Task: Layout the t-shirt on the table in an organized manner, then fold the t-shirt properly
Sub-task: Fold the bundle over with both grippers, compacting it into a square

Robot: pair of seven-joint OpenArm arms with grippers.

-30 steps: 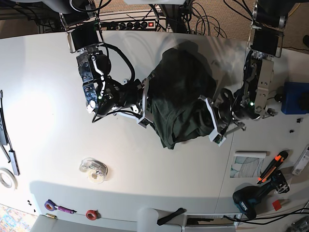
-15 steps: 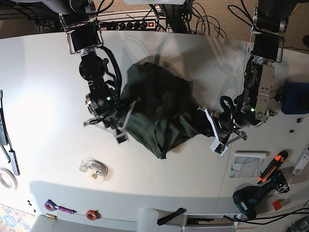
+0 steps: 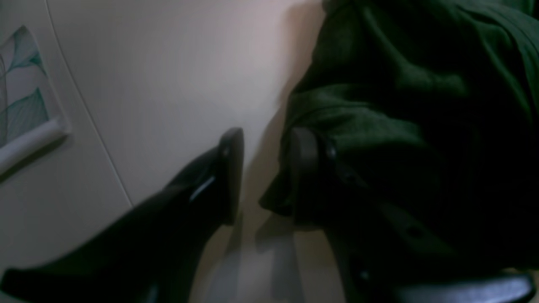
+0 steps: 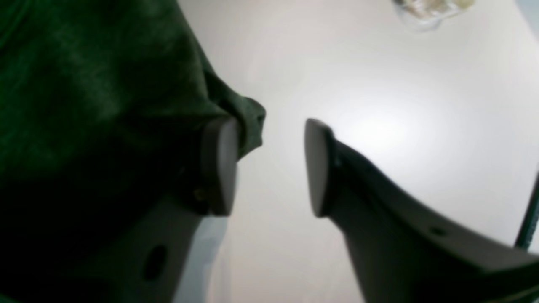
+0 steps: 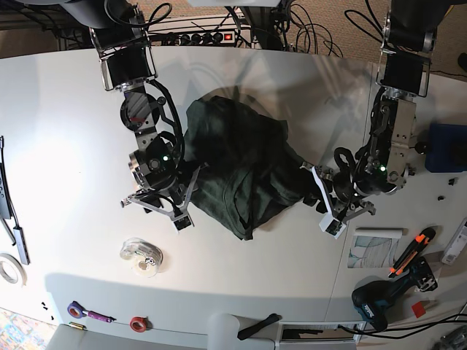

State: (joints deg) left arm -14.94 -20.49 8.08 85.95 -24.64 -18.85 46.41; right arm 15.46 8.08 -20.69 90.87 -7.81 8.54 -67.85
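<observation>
The dark green t-shirt (image 5: pixel 237 164) lies crumpled in a heap in the middle of the white table (image 5: pixel 66 131). My right gripper (image 5: pixel 186 200) sits at the heap's left edge. In the right wrist view it (image 4: pixel 269 166) is open, bare table shows between the fingers, and a corner of the t-shirt (image 4: pixel 105 84) rests over the left fingertip. My left gripper (image 5: pixel 322 203) sits at the heap's right edge. It (image 3: pixel 265 172) is open too, with the t-shirt (image 3: pixel 400 126) bunched against the outside of its right finger.
A clear tape roll (image 5: pixel 142 257) lies front left of the shirt. Right of the table seam (image 5: pixel 343 240) are a leaf-print paper (image 5: pixel 368 251), an orange-handled cutter (image 5: pixel 412 251), a drill (image 5: pixel 379 302) and a blue box (image 5: pixel 446 146). Small tools lie along the left and front edges.
Both grippers held the shirt and carried it leftward. Both have now opened and let go of the cloth.
</observation>
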